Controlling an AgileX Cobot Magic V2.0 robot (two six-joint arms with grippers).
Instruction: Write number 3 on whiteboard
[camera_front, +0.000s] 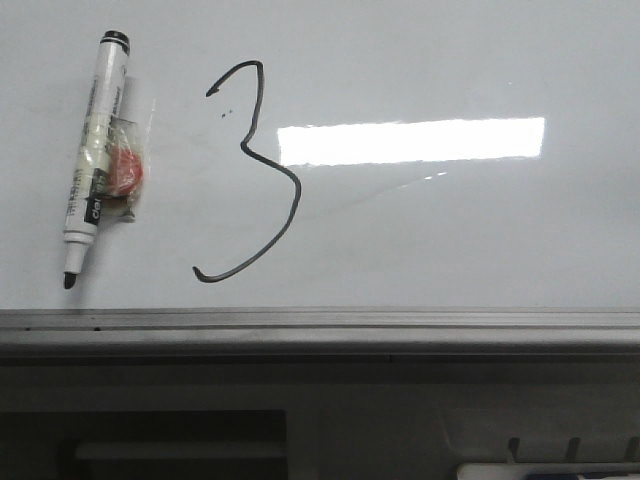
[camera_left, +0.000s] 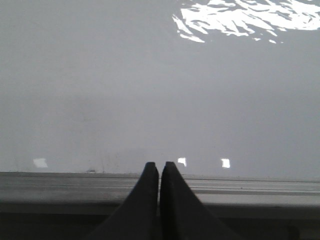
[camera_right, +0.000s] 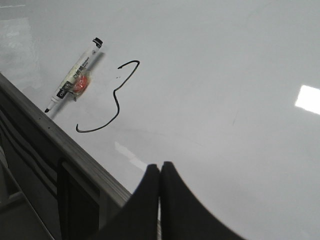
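Observation:
The whiteboard (camera_front: 450, 230) is glossy pale grey with a grey metal rail along its near edge. A dark hand-drawn number 3 (camera_front: 262, 170) stands on it, left of the middle; it also shows in the right wrist view (camera_right: 116, 97). A white marker (camera_front: 93, 155) with its tip bare lies on the board left of the 3, tip toward the rail; it also shows in the right wrist view (camera_right: 75, 75). My left gripper (camera_left: 159, 165) is shut and empty over the rail. My right gripper (camera_right: 160, 165) is shut and empty above the board, well away from the 3.
A small clear wrapper with something orange-red (camera_front: 126, 170) lies against the marker. The board's metal edge rail (camera_front: 320, 330) runs across the front, with dark fixtures below it. A bright light reflection (camera_front: 410, 140) lies right of the 3.

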